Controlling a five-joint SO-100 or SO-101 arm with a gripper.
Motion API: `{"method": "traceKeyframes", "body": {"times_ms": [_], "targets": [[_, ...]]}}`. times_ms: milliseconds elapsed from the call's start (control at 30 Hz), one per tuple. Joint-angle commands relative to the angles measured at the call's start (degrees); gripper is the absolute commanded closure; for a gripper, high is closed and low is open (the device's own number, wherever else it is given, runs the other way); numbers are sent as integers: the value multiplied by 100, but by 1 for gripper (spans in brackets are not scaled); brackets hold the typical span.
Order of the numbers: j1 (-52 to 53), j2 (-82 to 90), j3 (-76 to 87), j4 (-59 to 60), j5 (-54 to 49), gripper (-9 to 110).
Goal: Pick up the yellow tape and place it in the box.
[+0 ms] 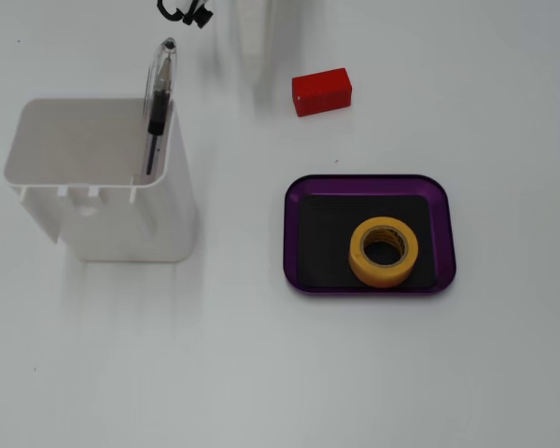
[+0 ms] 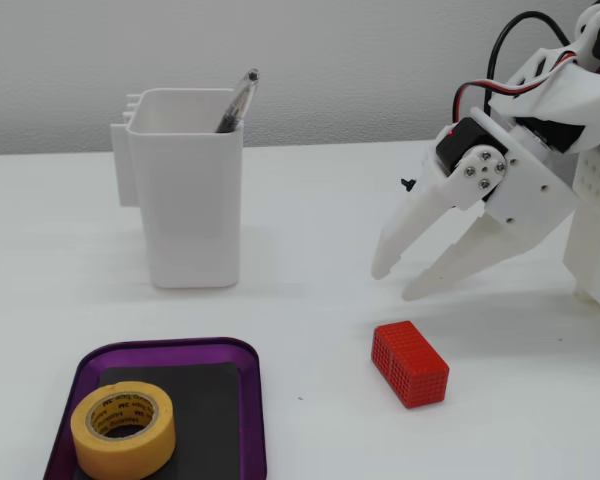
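Observation:
The yellow tape (image 1: 384, 251) lies flat inside the purple box (image 1: 367, 186), on the right part of its black floor. In the other fixed view the tape (image 2: 123, 431) sits at the near left of the box (image 2: 165, 349). My white gripper (image 2: 396, 284) hangs above the table, well away from the box and above and behind the red block. Its fingers are apart and hold nothing. In the top-down fixed view only a pale part of the gripper (image 1: 253, 37) shows at the upper edge.
A red block (image 1: 321, 92) lies on the table beyond the box; it also shows below the gripper (image 2: 410, 363). A tall white container (image 1: 98, 177) with a pen (image 1: 158, 103) stands to the left (image 2: 187, 190).

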Motion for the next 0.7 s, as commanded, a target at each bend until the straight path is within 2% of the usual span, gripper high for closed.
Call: {"method": "traceKeyframes", "body": {"times_ms": [0,67,667], "targets": [[-26,272,88,272,18,97],[-44,272,70,483,0,102],[-35,272,62,492,9,102]]}}
